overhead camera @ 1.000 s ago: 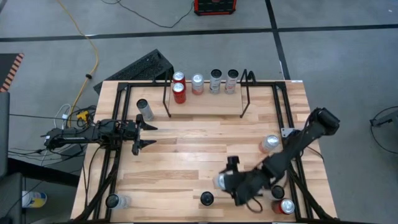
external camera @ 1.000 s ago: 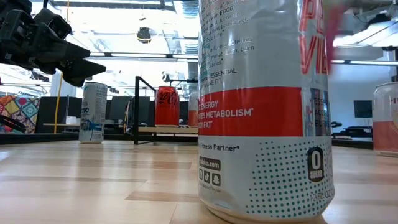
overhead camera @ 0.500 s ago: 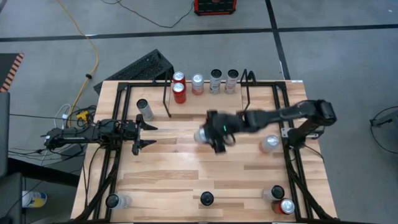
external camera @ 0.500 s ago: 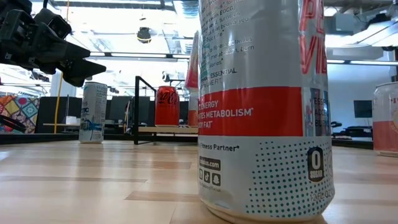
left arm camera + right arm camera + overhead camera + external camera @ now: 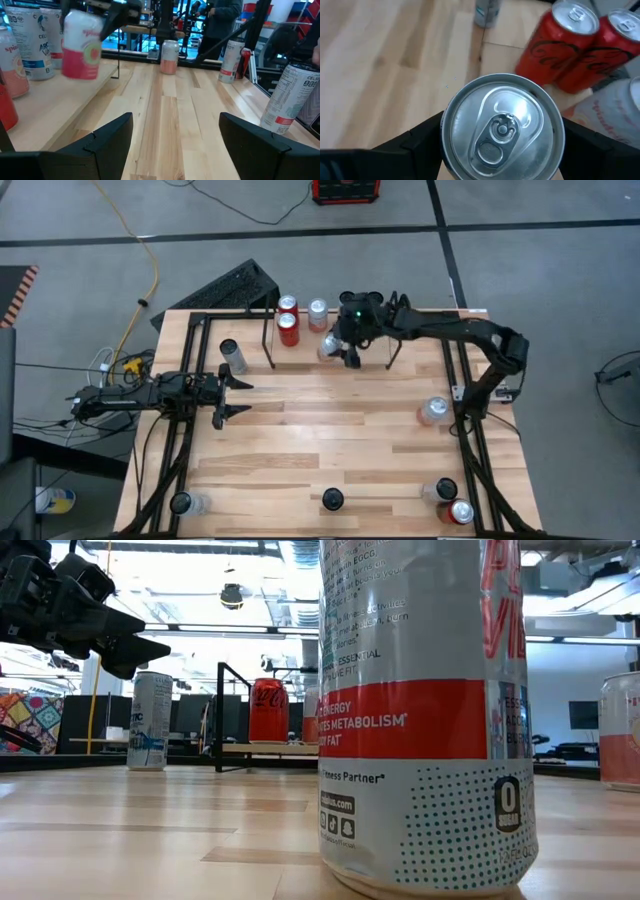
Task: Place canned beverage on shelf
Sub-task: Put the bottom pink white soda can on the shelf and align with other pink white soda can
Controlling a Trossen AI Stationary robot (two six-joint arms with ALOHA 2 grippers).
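Note:
A white and pink can [image 5: 80, 45] hangs over the shelf [image 5: 394, 330], a low black wire rack on a wooden board at the table's far edge. My right gripper [image 5: 338, 346] is shut on this can. Two red cans [image 5: 559, 42] and a silver can [image 5: 318, 313] stand on the shelf board beside it; my right arm hides the rest of the shelf. My left gripper [image 5: 238, 398] waits open at the table's left with nothing between its fingers. My right gripper pinches the can's upper wall [image 5: 451, 131] between its two fingers [image 5: 422, 137], one on each side just below the rim. The fingers come slanting down from the table's right side. The can is upright and lifted clear of the shelf board.
Loose cans stand about the table: one at the left [image 5: 232, 356], one at the right [image 5: 433, 411], several along the near edge [image 5: 332, 500]. A big can [image 5: 420, 720] stands right before the low camera. Black rail frames [image 5: 468, 430] run along both sides.
My right gripper has swung from the table's near right part across the middle toward the far edge, up to the shelf. The can has stayed in its hold, lifted clear the whole way.

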